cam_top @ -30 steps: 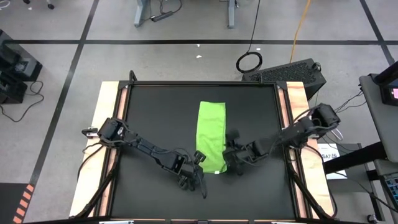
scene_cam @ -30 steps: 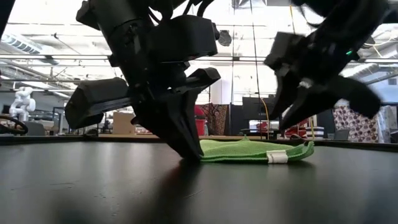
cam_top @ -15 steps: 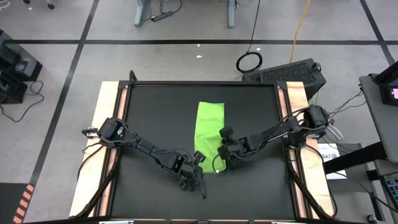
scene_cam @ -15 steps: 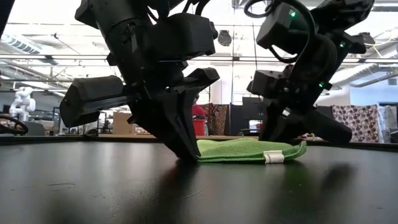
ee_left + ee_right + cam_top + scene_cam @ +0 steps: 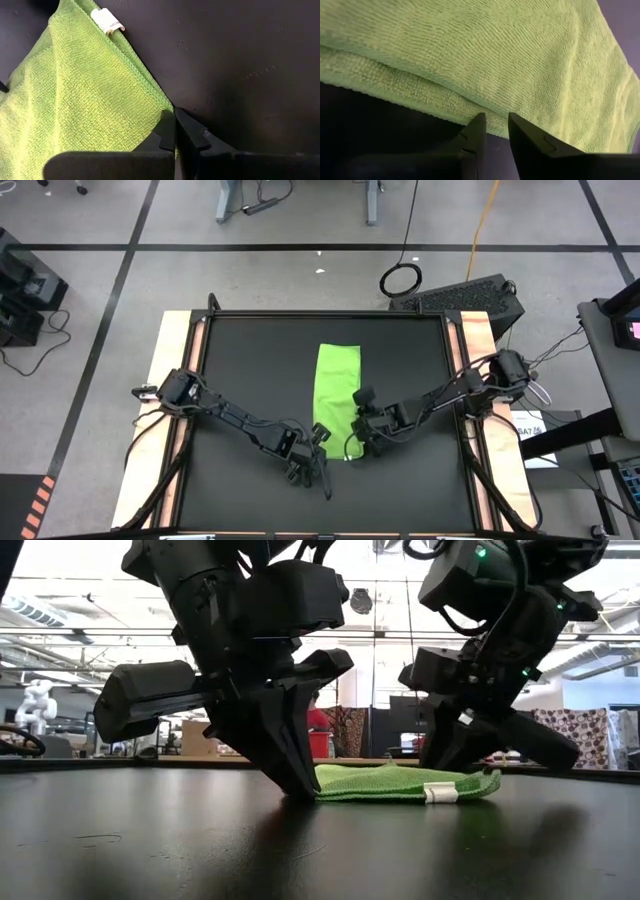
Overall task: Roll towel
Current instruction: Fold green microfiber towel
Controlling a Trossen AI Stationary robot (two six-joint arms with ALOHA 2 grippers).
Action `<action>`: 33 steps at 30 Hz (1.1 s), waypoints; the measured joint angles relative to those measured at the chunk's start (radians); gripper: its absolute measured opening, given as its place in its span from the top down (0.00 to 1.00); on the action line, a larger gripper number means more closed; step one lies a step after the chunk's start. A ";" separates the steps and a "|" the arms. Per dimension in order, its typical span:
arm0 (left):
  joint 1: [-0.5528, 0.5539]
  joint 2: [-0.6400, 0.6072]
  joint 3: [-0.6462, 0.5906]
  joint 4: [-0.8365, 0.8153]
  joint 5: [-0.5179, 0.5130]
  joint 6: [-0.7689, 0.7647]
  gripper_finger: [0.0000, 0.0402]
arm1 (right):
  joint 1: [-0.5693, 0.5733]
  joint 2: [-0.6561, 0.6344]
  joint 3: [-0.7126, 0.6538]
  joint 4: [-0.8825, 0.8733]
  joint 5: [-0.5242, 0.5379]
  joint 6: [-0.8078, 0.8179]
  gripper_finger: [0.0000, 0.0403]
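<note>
the towel (image 5: 336,400) lies folded in a strip mid-tabletop (image 5: 250,370). the left gripper (image 5: 318,436) pinches a near corner and the right gripper is open at the towel's edge; to roll well, lift both evenly and turn the edge over tightly. only the left wrist view shows the white tag (image 5: 107,21) and that gripper's pressed tips.
</note>
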 joint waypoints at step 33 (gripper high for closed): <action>0.005 0.000 0.000 -0.010 0.014 0.011 0.99 | 0.048 -0.003 0.036 -0.066 0.029 -0.028 0.75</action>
